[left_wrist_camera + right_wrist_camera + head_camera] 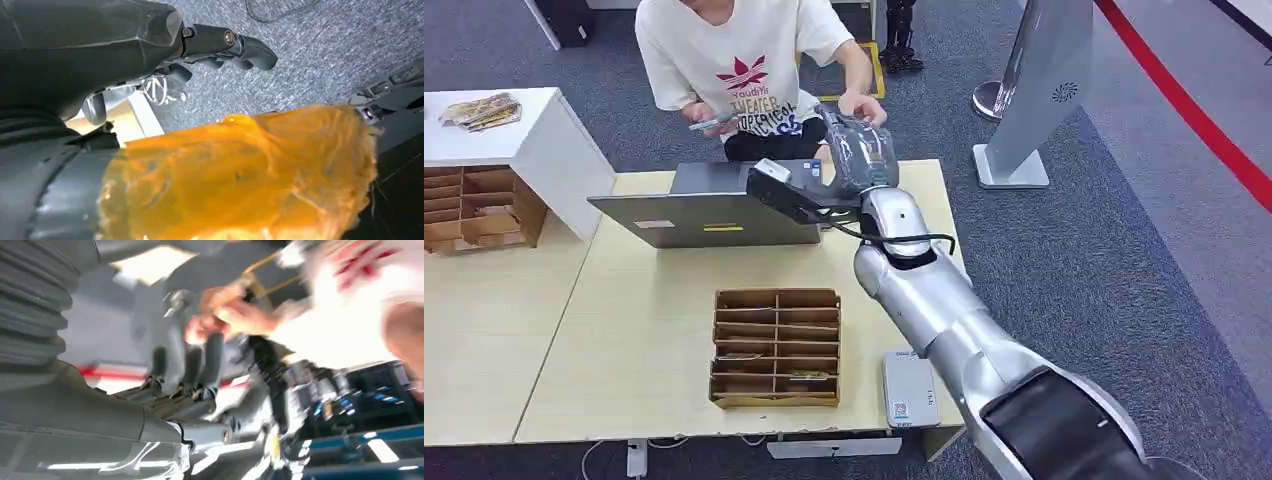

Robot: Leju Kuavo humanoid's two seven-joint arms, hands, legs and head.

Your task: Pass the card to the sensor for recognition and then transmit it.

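Wooden compartment box [776, 347], near front edge of counter [634, 330]: a few flat items in its slots. Right hand [860, 150], at far edge meeting a person's hand [861, 104]; grip and card unclear. Left hand [220, 45], over carpet, fingers loose, grasping nothing.

Even, bright indoor light in the head view; right wrist view heavily motion-blurred, left wrist foreground unfocused.

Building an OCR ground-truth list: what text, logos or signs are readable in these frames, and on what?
"THEATER": tan print on the person's white T-shirt, under a red leaf-shaped logo; the lines above and below it are too small to read.
Sticker on the white card reader: too small to read.
Yellow label on the laptop: unreadable.
Round emblem on the grey kiosk: no readable text.
Wrist views: no text.
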